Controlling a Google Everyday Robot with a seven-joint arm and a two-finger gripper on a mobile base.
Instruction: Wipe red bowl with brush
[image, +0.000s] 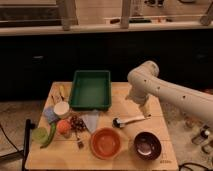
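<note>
On the table: bowl and brush close together

Over on the left of the wooden table (60, 157) sits a huddle of small things, a white cup (61, 108) and an orange fruit (63, 126) among them, with the green tray (90, 106) further back. Front and centre is the red bowl (106, 143), upright and empty. It looks light and hard, and likely to skate on the smooth wood if pushed sideways. Just beside its upper right lies the brush (129, 120), dark head towards the bowl, white handle pointing right. I'd judge it light, stiff and thin, best taken mid-handle or nearer the far end. The gripper (145, 111) hangs right at that handle end; whether it has hold of the brush I cannot tell. Right again stands a dark bowl (147, 145). Behind everything runs a dark counter front (100, 55), with pale floor either side.
</note>
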